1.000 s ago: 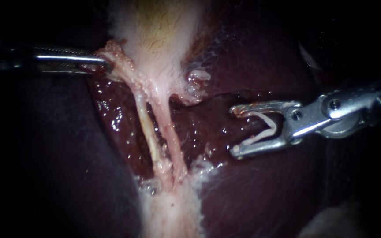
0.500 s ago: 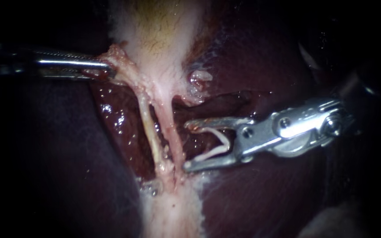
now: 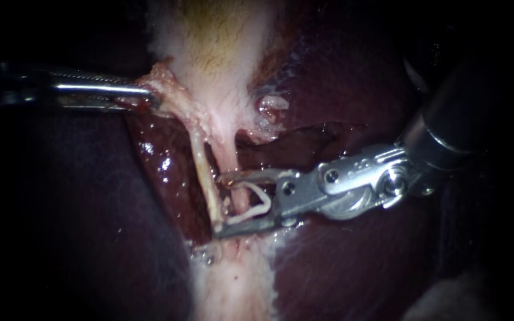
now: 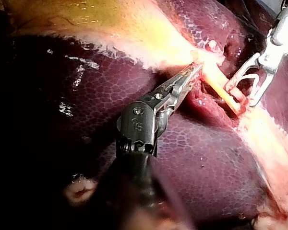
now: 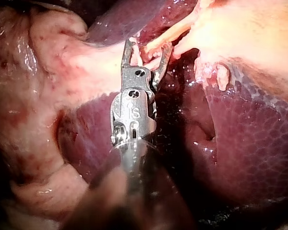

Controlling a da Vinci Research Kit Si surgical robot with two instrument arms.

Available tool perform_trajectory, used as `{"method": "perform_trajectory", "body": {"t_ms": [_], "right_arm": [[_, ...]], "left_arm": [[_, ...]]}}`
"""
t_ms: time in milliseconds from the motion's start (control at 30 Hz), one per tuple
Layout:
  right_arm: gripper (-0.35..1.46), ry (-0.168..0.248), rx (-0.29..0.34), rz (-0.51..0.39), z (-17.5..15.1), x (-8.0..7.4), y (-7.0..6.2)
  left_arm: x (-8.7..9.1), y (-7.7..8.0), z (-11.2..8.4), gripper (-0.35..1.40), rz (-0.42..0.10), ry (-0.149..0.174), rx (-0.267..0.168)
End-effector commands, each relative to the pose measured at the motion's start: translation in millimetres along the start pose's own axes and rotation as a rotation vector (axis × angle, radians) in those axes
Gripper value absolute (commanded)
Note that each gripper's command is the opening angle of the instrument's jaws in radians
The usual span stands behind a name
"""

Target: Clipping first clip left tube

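Note:
Two tubes run down from the pale gallbladder [image 3: 215, 53]: a thin yellowish left tube [image 3: 200, 163] and a pinker right tube [image 3: 228, 157]. My right instrument [image 3: 218, 205] comes in from the upper right. Its jaws are open and carry a white clip [image 3: 256, 205]. They straddle the right tube, and their tips reach the left tube. The left wrist view shows this right instrument [image 4: 240, 95] around the pinker tube [image 4: 220, 90]. My left instrument [image 3: 144, 95] is shut on tissue at the gallbladder's lower left edge and holds it to the left, as the left wrist view [image 4: 189, 76] confirms.
Dark red liver [image 3: 352, 261] lies on both sides of the tubes, wet and glistening. A pale band of tissue [image 3: 233, 285] continues below where the tubes join. In the right wrist view my right instrument [image 5: 149, 45] stands over the liver [image 5: 259, 143].
My right instrument has moved left across the liver, from well clear of the tubes to straddling the right one with its open, clip-laden jaws. My left instrument has kept its grip and hardly moved.

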Motion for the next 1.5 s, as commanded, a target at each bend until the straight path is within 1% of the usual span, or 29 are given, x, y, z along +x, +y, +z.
{"method": "perform_trajectory", "body": {"t_ms": [33, 167, 333, 433, 467, 500, 567, 700, 800, 867, 1000, 1100, 1200, 1333, 1500], "right_arm": [[0.50, 0.000, 0.003, 0.004, 0.2, -0.4, 0.1], [0.50, -0.002, 0.015, 0.005, 1.3, -1.5, 0.7], [0.50, -0.003, 0.015, 0.009, 1.8, -2.2, 1.5], [0.50, -0.004, 0.028, 0.008, 2.1, -2.6, 2.0], [0.50, -0.007, 0.042, 0.008, 2.3, -2.7, 2.2], [0.50, -0.001, 0.054, 0.006, 2.5, -2.9, 2.3], [0.49, 0.014, 0.096, -0.001, 2.9, -3.1, 2.5], [0.48, 0.056, 0.158, -0.013, 3.9, -3.6, 2.6], [0.48, 0.072, 0.172, -0.013, 4.7, -3.6, 2.6], [0.48, 0.094, 0.190, -0.014, 5.1, -3.5, 2.6], [0.48, 0.138, 0.228, -0.019, 5.1, -3.3, 2.1], [0.48, 0.151, 0.249, -0.017, 5.2, -3.0, 1.5], [0.48, 0.174, 0.275, -0.015, 5.2, -2.5, 0.6], [0.48, 0.186, 0.312, -0.025, 5.3, -1.8, -0.8], [0.46, 0.197, 0.349, -0.034, 5.4, -1.1, -2.1]], "left_arm": [[0.1, 0.1, 0.0, -0.35, 0.000, -0.001, -0.002], [0.1, 0.2, 0.0, -0.35, -0.001, -0.001, -0.001], [0.2, 0.3, 0.0, -0.35, -0.001, -0.001, -0.001], [0.2, 0.5, 0.1, -0.35, -0.001, -0.001, -0.003], [0.3, 0.5, 0.1, -0.35, -0.001, -0.001, -0.003], [0.3, 0.5, 0.1, -0.35, -0.001, -0.001, -0.002], [0.3, 0.6, 0.2, -0.35, -0.001, -0.001, -0.002], [0.4, 0.6, 0.4, -0.35, -0.002, 0.000, -0.001], [0.4, 0.6, 0.5, -0.35, 0.004, 0.000, 0.000], [0.4, 0.6, 0.5, -0.35, 0.004, 0.000, 0.000], [0.4, 0.6, 0.6, -0.35, 0.004, 0.000, 0.000], [0.4, 0.5, 0.6, -0.35, 0.004, 0.000, -0.001], [0.4, 0.3, 0.6, -0.35, 0.004, 0.000, -0.001], [0.3, 0.2, 0.6, -0.35, 0.004, 0.000, -0.002], [0.2, -0.1, 0.6, -0.35, 0.005, 0.000, -0.003]]}}
